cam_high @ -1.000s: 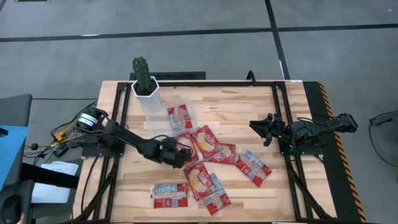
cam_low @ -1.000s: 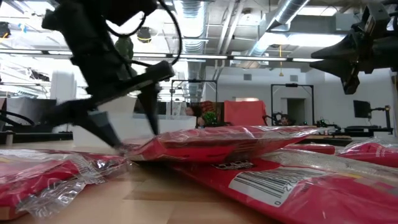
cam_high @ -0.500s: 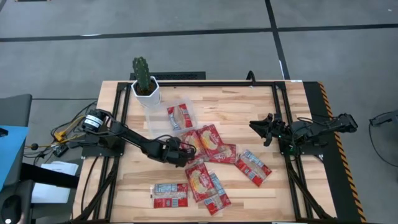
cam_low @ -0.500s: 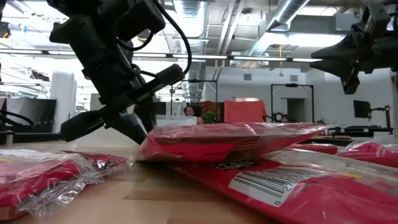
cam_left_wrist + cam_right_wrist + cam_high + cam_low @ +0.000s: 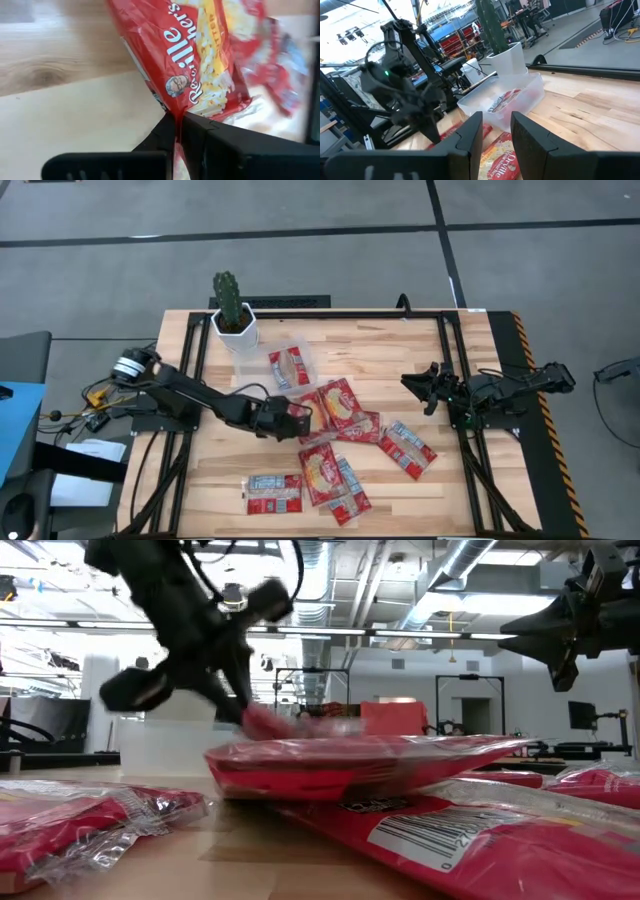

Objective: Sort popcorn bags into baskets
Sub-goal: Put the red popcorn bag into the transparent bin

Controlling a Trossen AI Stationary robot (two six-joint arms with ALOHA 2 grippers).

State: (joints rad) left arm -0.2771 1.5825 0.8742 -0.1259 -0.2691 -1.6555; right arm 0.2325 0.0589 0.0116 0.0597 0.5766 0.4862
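Several red popcorn bags [image 5: 340,405] lie flat and overlapping on the wooden table's middle. Another bag [image 5: 289,366] lies in the clear shallow basket [image 5: 300,350] at the far left, beside the cactus pot. My left gripper [image 5: 288,418] is at the pile's left side, shut on one bag [image 5: 200,55]. In the low view this gripper [image 5: 250,712] stands above the pile. My right gripper [image 5: 424,388] hangs open over the table's right part, with nothing between its fingers [image 5: 470,135]. My left gripper pinches the bag's end edge [image 5: 176,114] between its two fingers. The fingers come from the table's left, slanting downward. The gripped end [image 5: 268,723] is up above the pile. How the bag's far part lies, I cannot tell.
A white pot with a cactus [image 5: 232,318] stands at the far left corner, just behind the basket. Black rails [image 5: 452,360] run along the table's left, right and far sides. Bare wood shows between the pile and the right arm and along the far edge.
My left gripper has shut on the bag's edge at the pile's left side. It has then gone up, lifting that end of the bag off the table. My right arm has kept still.
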